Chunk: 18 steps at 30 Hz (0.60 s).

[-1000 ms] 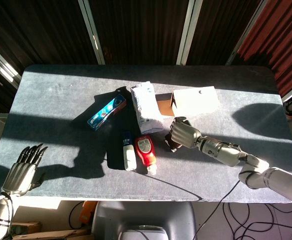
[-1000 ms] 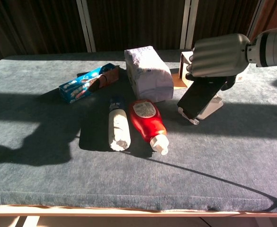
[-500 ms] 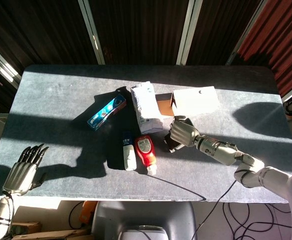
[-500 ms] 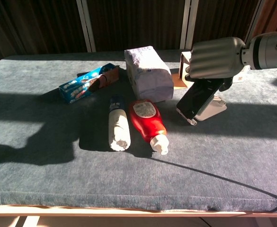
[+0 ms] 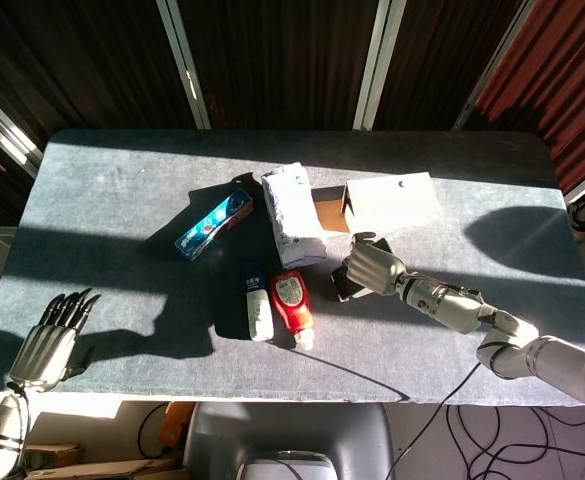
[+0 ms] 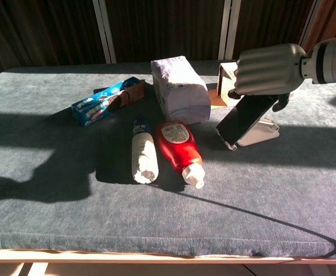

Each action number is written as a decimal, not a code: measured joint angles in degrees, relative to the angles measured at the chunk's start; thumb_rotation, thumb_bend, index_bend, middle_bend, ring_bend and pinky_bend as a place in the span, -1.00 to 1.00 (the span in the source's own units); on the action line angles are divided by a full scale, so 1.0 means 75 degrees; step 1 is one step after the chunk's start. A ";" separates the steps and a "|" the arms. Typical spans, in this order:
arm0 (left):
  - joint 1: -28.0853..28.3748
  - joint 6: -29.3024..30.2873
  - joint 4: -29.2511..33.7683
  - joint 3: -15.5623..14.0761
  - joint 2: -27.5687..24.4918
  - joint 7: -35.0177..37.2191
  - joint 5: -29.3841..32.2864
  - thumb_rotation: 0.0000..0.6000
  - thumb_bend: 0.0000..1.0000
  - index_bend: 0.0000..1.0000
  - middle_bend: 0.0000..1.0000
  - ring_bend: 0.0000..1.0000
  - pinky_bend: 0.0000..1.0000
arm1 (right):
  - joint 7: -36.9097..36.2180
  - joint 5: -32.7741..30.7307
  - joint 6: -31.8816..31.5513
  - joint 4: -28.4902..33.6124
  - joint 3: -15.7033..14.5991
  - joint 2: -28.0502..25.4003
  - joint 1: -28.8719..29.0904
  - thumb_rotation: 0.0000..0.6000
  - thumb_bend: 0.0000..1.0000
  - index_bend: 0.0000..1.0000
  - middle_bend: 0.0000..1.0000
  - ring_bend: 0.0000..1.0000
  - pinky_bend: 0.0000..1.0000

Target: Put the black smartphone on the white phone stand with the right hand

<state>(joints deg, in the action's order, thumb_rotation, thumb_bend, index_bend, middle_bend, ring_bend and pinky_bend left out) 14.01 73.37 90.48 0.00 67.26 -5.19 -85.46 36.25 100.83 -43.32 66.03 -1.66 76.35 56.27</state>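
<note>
So the right hand (image 6: 266, 70) is up at the top right, fingers (image 6: 254, 80) curled down over the upper edge of the black smartphone (image 6: 243, 117). The phone's leaning back at a tilt on the white phone stand (image 6: 261, 130), bottom edge sitting in the stand's front lip. Left of that on the grey counter (image 6: 156, 218): a red bottle (image 6: 179, 145) lying down, a white tube (image 6: 143, 154) just beside it, a white wrapped pack (image 6: 179, 89) behind them, and a blue box (image 6: 105, 102) further left. There's a cardboard box (image 6: 221, 83) peeking out behind the hand
</note>
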 measured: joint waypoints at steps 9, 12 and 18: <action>-0.0016 0.0061 0.0015 -0.0021 -0.0030 0.0059 -0.0056 1.00 -0.25 -1.00 -1.00 -1.00 -0.92 | 0.0121 -0.0179 -0.0011 0.0282 0.0095 -0.0149 -0.0036 1.00 -0.56 -0.85 -0.06 -0.14 -0.02; -0.0036 0.0121 0.0025 -0.0031 -0.0058 0.0105 -0.0103 1.00 -0.25 -1.00 -1.00 -1.00 -0.92 | 0.0208 -0.0427 -0.0100 0.0621 0.0228 -0.0321 -0.0146 1.00 -0.63 -0.98 -0.19 -0.25 -0.06; -0.0069 0.0208 0.0050 -0.0078 -0.0098 0.0172 -0.0224 1.00 -0.24 -1.00 -1.00 -1.00 -0.92 | 0.0198 -0.0813 -0.0567 0.1654 0.0403 -0.0857 -0.0532 1.00 -0.76 -1.00 -0.47 -0.61 -0.13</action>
<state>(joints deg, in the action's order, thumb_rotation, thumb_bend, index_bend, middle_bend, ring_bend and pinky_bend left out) 13.50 74.92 90.85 -0.59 66.52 -3.91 -87.14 37.73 94.73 -47.57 78.44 1.36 69.93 52.28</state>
